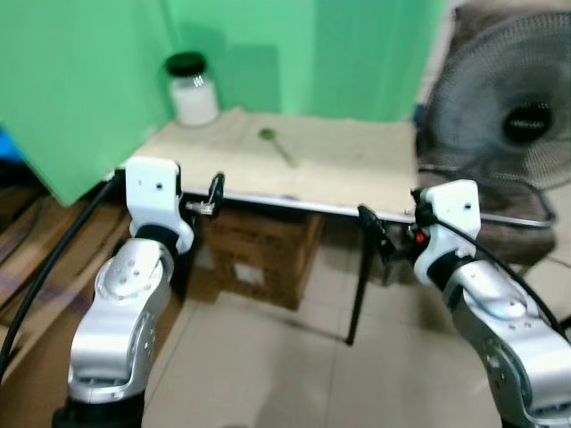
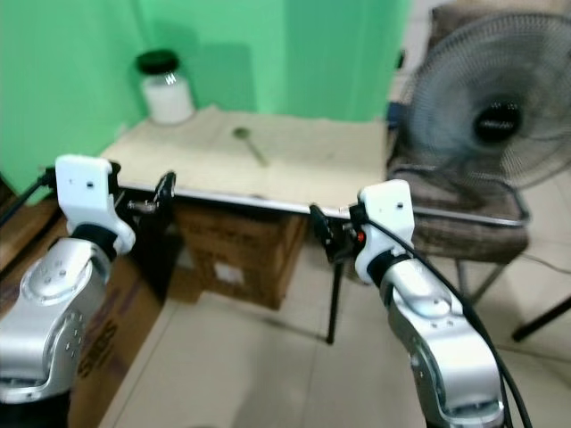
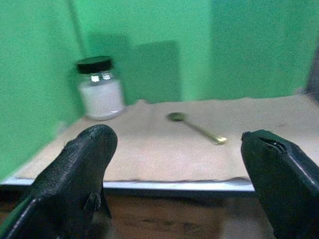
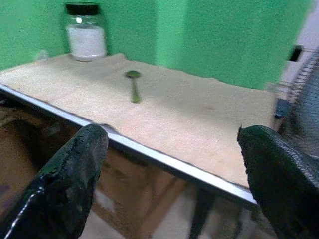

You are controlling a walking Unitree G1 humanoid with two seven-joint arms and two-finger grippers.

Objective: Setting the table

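Since both arms are held out short of the table (image 1: 357, 178) and neither is carrying anything, I'd say the table-setting has barely begun. The left gripper (image 3: 174, 164) has its two black fingers spread wide with nothing between them, and the right gripper (image 4: 174, 169) is the same, spread and empty; both hover well above the height of the near metal edge, on the robot's side of it. On the beige cloth lies a spoon (image 1: 277, 145), roughly mid-table, bowl pointing toward the green backdrop (image 1: 89, 71), handle angled back toward the right. A jar (image 1: 192, 89) with a black lid and white contents stands upright in the far left corner, well apart from the spoon. That's all I can make out on the cloth, so no plate or cup, though the views are a bit blurry. Under the table sits a cardboard box (image 1: 259, 254), and a fan (image 1: 508, 116) stands off to the right. My guess: pretty much everything is left to do, starting with closing in on the spoon.
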